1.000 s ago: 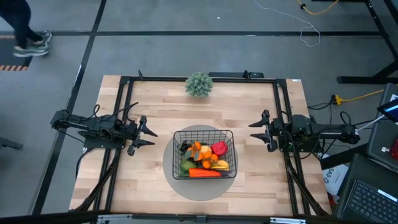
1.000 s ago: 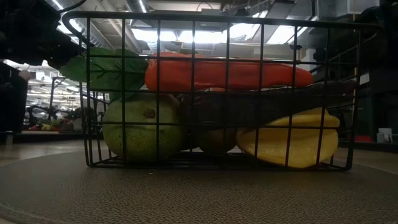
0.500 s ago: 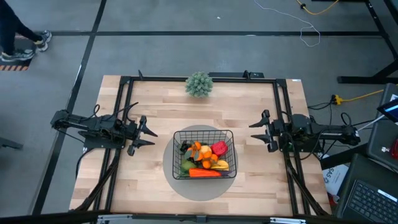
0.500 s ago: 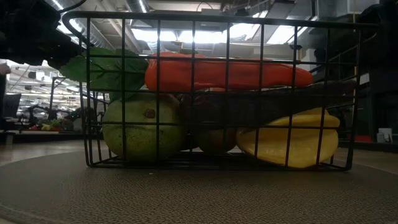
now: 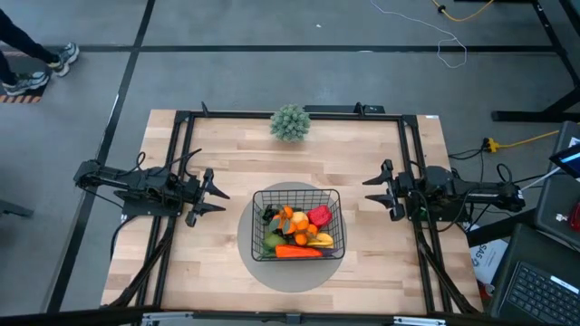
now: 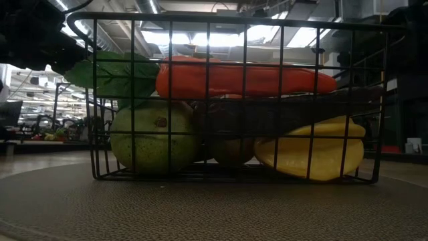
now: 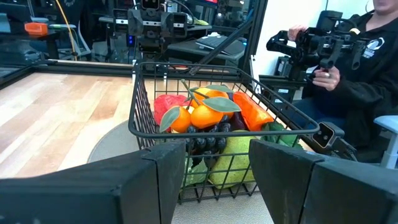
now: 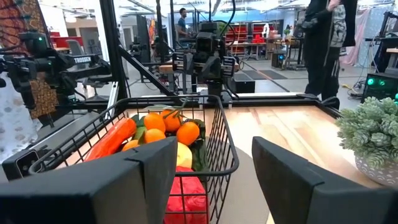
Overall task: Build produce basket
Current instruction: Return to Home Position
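1. Here, nearest of all, the grey round mat [image 5: 294,274] lies on the wooden table [image 5: 227,145]. The basket [image 5: 255,226] stands on it, in the middle.
2. The carrot [image 5: 299,252] lies across the near side of the basket, on top of the other produce.
3. Under it sit the green pear [image 6: 152,137] on the left and the yellow banana [image 6: 311,150] on the right.
4. Farther back in the basket are the oranges [image 5: 294,220] and the red pepper [image 5: 319,215].
5. The left gripper [image 5: 220,196] hangs over the table to the left of the basket, well apart from it. Its fingers [image 7: 143,180] are partly open and hold nothing.
6. The right gripper [image 5: 367,191] hangs to the right of the basket, also apart. It is partly open and empty too.
7. The spiky ball plant [image 5: 290,121] stands at the far edge of the table.
8. Past the table, a person's legs [image 5: 23,41] show on the floor, far left.
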Action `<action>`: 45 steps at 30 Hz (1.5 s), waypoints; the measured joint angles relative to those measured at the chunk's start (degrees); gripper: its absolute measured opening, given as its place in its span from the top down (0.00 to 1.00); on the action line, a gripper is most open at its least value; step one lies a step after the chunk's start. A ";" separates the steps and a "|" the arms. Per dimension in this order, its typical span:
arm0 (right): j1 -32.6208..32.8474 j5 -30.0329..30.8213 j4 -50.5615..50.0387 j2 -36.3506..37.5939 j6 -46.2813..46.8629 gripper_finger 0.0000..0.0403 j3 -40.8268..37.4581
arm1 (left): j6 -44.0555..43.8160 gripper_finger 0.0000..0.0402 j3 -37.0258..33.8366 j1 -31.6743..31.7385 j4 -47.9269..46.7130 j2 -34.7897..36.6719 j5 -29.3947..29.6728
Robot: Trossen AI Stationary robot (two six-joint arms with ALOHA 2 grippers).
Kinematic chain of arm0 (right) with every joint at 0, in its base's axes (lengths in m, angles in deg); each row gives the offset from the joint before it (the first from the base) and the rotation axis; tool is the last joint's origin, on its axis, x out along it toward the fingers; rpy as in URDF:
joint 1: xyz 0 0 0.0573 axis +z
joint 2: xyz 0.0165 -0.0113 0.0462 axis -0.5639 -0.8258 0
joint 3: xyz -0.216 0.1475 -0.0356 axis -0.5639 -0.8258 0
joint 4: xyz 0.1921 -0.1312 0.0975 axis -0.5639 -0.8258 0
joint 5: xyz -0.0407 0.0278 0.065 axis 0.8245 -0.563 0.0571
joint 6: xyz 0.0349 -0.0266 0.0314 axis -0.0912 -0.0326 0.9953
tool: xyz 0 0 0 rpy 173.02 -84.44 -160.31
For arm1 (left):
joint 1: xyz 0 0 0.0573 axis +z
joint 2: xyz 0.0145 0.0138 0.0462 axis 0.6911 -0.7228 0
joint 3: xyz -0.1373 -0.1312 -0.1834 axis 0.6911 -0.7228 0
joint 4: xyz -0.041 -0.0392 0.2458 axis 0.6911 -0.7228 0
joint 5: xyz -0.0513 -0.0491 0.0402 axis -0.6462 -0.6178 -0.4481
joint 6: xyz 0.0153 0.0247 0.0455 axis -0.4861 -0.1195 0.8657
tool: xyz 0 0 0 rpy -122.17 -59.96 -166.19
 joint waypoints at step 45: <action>0.00 0.15 -0.02 -0.31 -1.72 0.49 -0.02 | -0.02 0.59 0.01 -0.02 0.00 0.02 0.02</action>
